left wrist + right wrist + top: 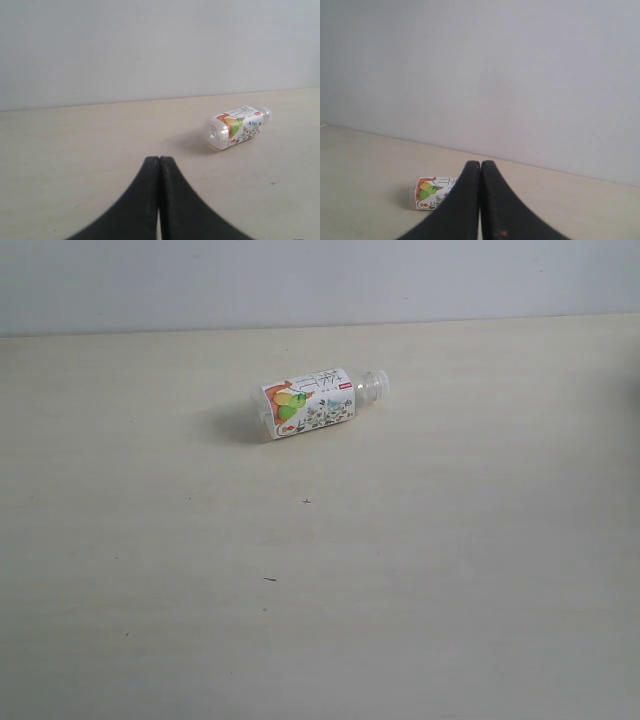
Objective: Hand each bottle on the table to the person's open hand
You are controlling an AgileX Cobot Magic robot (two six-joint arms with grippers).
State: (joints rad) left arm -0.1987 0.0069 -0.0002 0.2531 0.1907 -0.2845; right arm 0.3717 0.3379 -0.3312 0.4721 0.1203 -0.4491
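Here, your open room is generous: the pale beige surface (420, 600) runs wide on every side of the one bottle (318, 403), and its far edge meets a plain grey-white wall (300, 280) a little way behind that bottle. In the exterior view the bottle lies on its side toward the far middle of the surface, touching nothing else. A few tiny dark specks (306, 501) dot the bare stretch on the near side of it.

The bottle is small and clear, wrapped in a white label with orange and green fruit printed at the base end and fine flower-like marks further along. Its pale cap (375, 386) points to the right and slightly away in the exterior view.

Your left claw (159, 160) has its two black fingers pressed flat together with nothing between them, and the bottle (236, 128) lies well apart from it. Your right claw (480, 163) is likewise closed tight on nothing.

From the right wrist camera you see only the base and most of the labelled body of the bottle (432, 194), since the black fingers cover the rest. The label text is too small to read in any view
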